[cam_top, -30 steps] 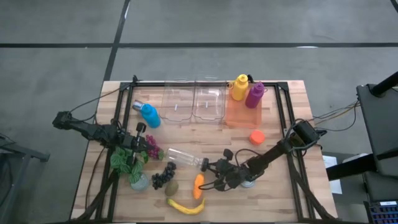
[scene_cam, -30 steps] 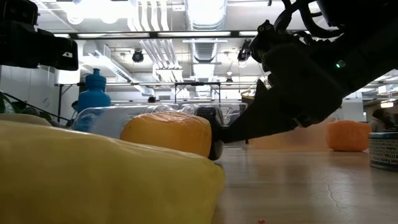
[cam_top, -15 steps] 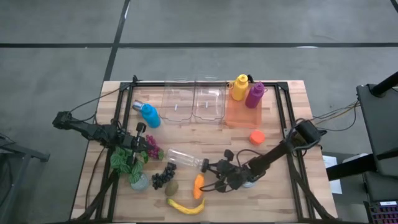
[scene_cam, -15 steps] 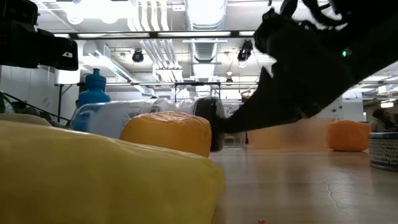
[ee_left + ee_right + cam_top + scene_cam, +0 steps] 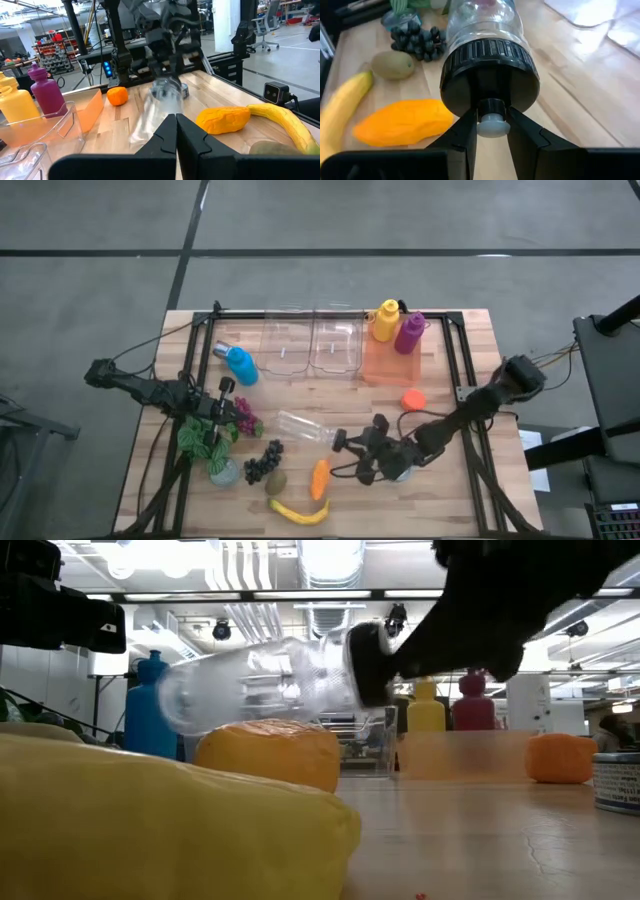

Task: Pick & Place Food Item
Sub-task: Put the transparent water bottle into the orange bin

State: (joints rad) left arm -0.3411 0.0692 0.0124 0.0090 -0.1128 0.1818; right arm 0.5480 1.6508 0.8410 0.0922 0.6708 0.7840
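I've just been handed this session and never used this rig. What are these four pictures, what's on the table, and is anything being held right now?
You have two dark robot arms at a wooden table.

The overhead picture shows everything. The low one looks level across the tabletop. The other two look out from each arm's wrist.

The right gripper is shut on the cap end of a clear bottle, lifted off the table in the low view. The left gripper is shut and empty, waiting near the plant.

Below the bottle lie an orange carrot-like food, a banana, a kiwi and grapes. Clear bins and coloured bottles stand at the far edge.
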